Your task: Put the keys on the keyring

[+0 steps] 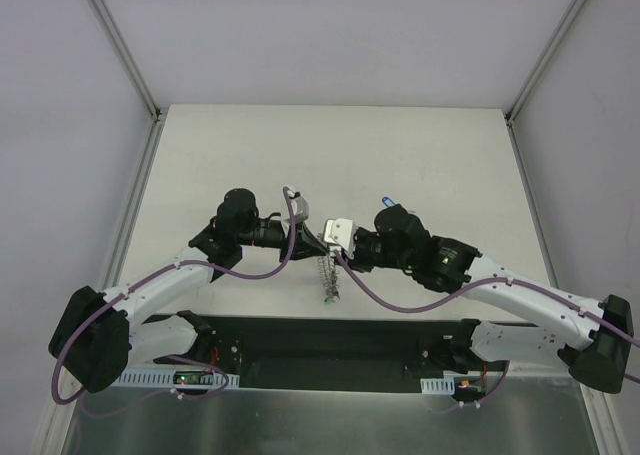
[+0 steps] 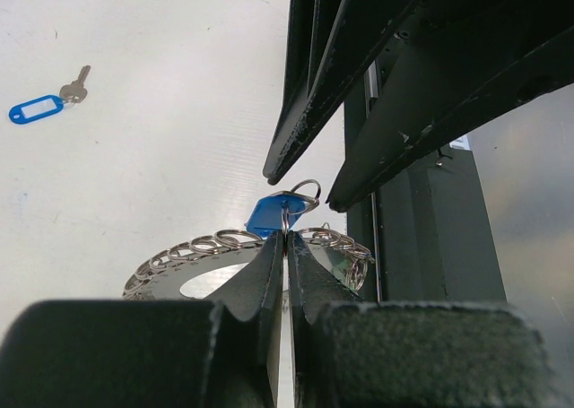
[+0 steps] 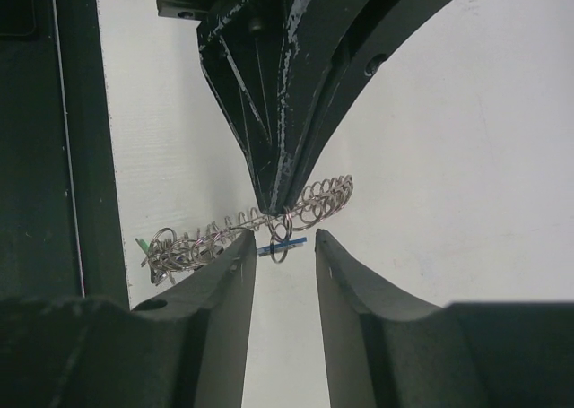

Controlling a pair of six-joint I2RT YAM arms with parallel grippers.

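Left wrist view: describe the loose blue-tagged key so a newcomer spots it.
On the white table, look to the view's upper left. A small silver key with a blue oblong plastic tag lies there. Unlike the blue tag at the coiled silvery metal keyring, it lies alone, untouched.

Fingers are hiding much of the keyring
In the left wrist view, the fingers of the left gripper are covering the keyring's near arc and the lower edge of a blue key head. From above, the hanging ring is showing too small to count keys, while the right arm is half covering a blue tag on the worktop.
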